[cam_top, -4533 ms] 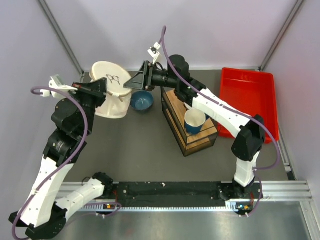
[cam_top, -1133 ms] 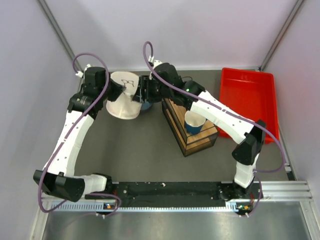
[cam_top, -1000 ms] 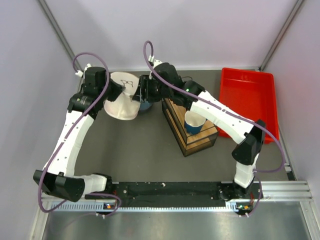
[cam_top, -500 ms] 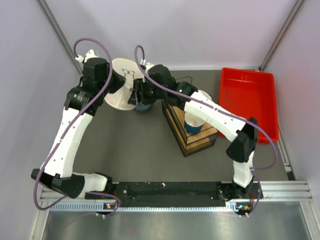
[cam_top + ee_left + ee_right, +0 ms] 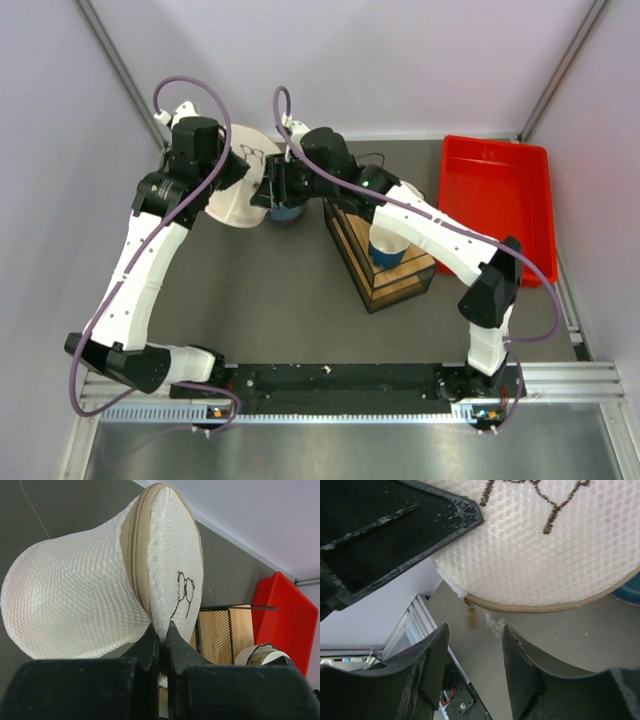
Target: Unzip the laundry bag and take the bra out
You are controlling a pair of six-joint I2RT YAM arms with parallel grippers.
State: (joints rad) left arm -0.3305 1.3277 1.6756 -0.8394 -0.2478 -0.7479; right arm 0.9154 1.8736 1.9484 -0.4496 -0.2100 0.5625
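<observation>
The laundry bag (image 5: 243, 190) is a white mesh cylinder, tipped on its side at the back left. Its round end with the black drawing (image 5: 179, 587) faces right, with a tan zipper (image 5: 136, 560) round the rim. My left gripper (image 5: 161, 632) is shut on that rim and also shows in the top view (image 5: 236, 168). My right gripper (image 5: 474, 647) is open just below the rim, with the tan zipper pull (image 5: 471, 618) hanging between its fingers, untouched. It also shows in the top view (image 5: 270, 190). The bra is hidden.
A blue bowl (image 5: 287, 211) sits just right of the bag, under my right wrist. A wire-and-wood rack (image 5: 385, 268) holds a blue-and-white cup (image 5: 388, 243) mid-table. A red tray (image 5: 495, 205) lies at the back right.
The left arm has moved down and to the right with the bag's rim in its grip. The right gripper has moved down and close under the round end.
</observation>
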